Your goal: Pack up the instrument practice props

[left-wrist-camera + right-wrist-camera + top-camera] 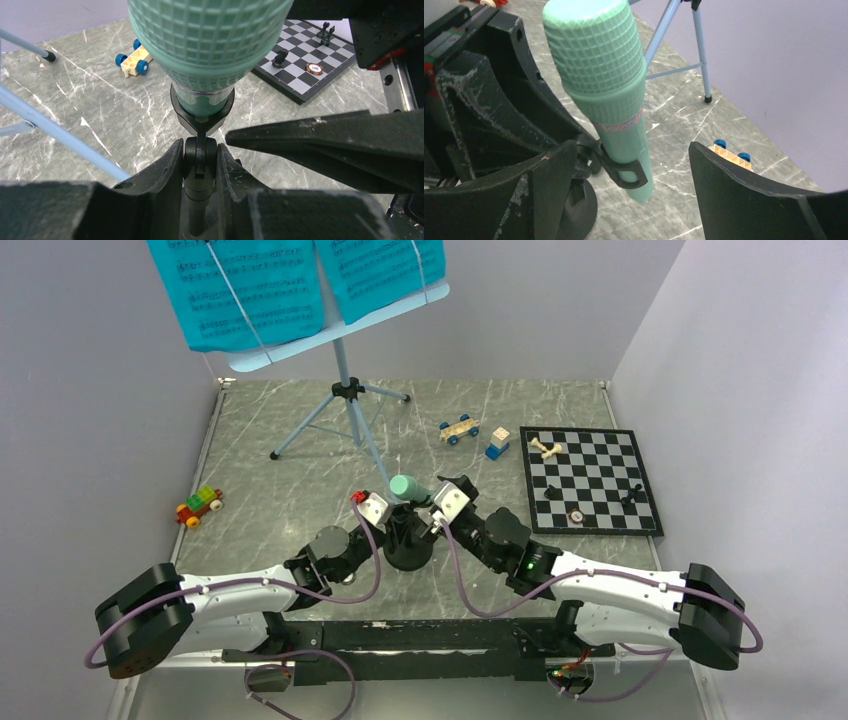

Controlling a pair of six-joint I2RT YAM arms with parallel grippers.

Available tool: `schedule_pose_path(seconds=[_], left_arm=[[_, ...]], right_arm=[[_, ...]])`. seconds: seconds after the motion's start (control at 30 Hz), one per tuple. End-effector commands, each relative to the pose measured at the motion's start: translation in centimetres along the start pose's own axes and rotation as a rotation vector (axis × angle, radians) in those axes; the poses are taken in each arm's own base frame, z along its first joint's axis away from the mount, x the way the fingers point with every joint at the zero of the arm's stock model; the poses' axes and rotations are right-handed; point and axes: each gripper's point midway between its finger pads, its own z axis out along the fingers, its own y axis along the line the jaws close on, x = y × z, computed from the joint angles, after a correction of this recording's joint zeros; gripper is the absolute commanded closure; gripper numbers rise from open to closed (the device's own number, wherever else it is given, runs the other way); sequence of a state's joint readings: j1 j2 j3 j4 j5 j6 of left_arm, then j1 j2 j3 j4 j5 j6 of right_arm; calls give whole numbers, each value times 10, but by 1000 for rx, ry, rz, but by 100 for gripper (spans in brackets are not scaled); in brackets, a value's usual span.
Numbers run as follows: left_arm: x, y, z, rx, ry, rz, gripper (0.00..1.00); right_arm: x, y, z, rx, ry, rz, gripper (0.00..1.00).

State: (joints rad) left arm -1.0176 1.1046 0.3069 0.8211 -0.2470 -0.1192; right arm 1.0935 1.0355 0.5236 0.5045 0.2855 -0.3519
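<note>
Treat microphone (596, 75) as light, rigid, slick plastic; grasp barrel with spread right end effector (630, 150), left end effector (199, 150) pinching stand (196, 210).

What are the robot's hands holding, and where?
The left hand pinches the stand at its joint under the mic. The right hand is open around the mic, holding nothing.

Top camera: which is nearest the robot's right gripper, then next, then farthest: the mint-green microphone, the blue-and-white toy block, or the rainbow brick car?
1. Mint-green microphone, between the fingers of the right gripper.
2. Blue-and-white toy block, farther back, to the right.
3. Rainbow brick car, far left.
</note>
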Motion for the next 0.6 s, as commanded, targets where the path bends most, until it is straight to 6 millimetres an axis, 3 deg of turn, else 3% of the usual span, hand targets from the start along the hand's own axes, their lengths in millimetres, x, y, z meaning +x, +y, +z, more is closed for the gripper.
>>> schedule_pose_path(seconds=[0.0, 0.57], left_arm=[[72, -5, -19, 40, 262, 2, 100], [78, -9, -21, 74, 299, 24, 100]], right_arm=[[-45, -20, 10, 67, -135, 18, 15], [-41, -30, 44, 84, -156, -84, 28]])
